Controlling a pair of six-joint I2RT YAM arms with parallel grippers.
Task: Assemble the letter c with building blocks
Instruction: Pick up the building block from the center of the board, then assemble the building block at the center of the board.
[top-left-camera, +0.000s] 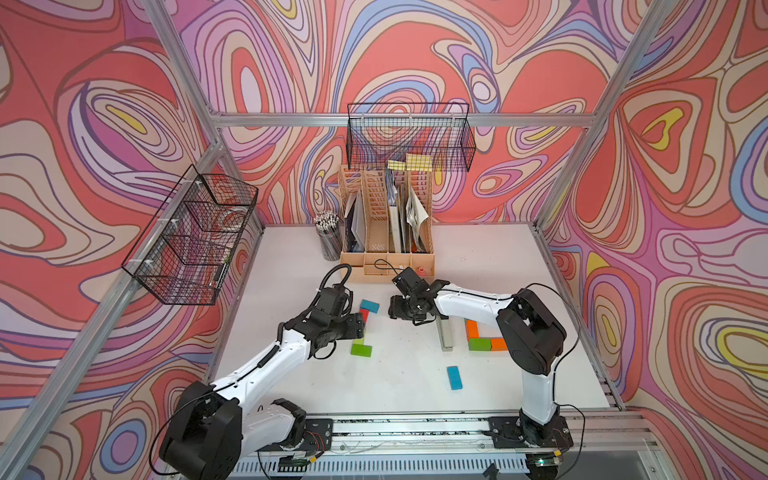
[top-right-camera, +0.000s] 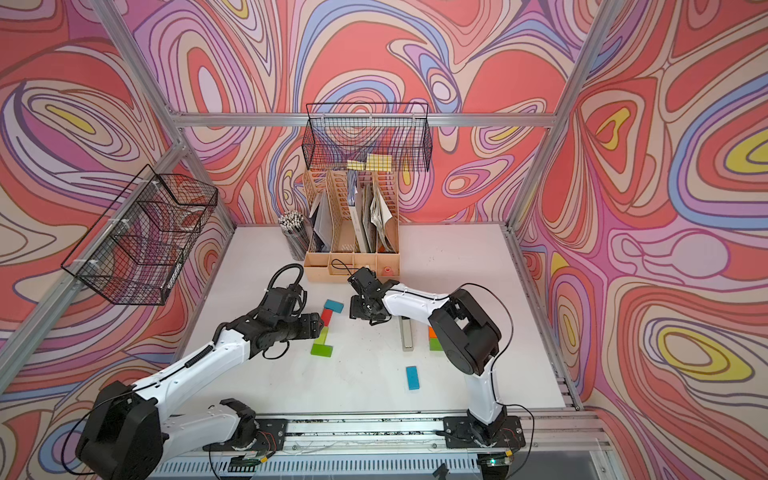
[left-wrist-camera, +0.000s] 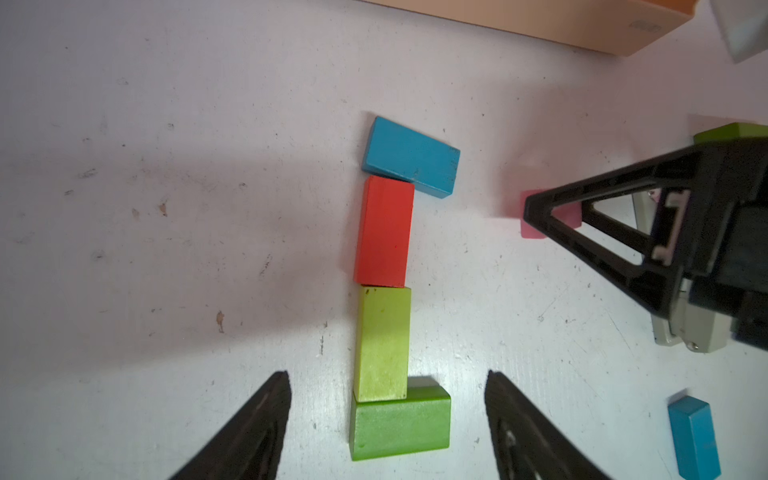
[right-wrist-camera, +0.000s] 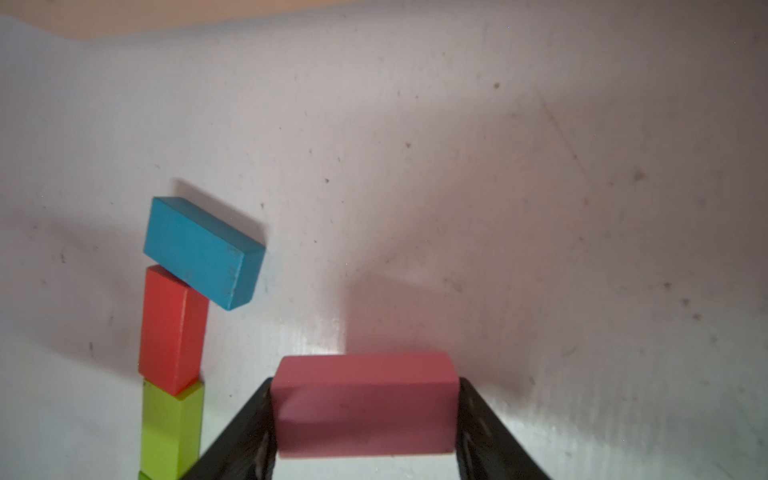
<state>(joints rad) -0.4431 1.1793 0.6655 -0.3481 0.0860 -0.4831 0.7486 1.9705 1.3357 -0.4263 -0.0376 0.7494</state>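
A white table (top-left-camera: 415, 386) sits inside swirly pink walls (top-left-camera: 104, 124), with a peach paper holder (top-left-camera: 386, 232) at the back. In front of the paper holder the left gripper (left-wrist-camera: 386, 376) hangs over the letter c (left-wrist-camera: 384, 291), fingers wide apart — touching nothing. The letter's long row points toward the paper holder: blue block (left-wrist-camera: 411, 156) nearest and crooked, then red block (left-wrist-camera: 384, 230), lime block (left-wrist-camera: 382, 343), green block (left-wrist-camera: 401, 422) farthest. Closer to the paper holder, the right gripper (right-wrist-camera: 365, 386) squeezes a pink block (right-wrist-camera: 365, 411) by its short ends.

A blue brick (left-wrist-camera: 410, 157), red brick (left-wrist-camera: 384, 232), lime brick (left-wrist-camera: 382, 343), green brick (left-wrist-camera: 400, 424) — pink brick (right-wrist-camera: 365, 401) too — on a white table (left-wrist-camera: 166, 208).
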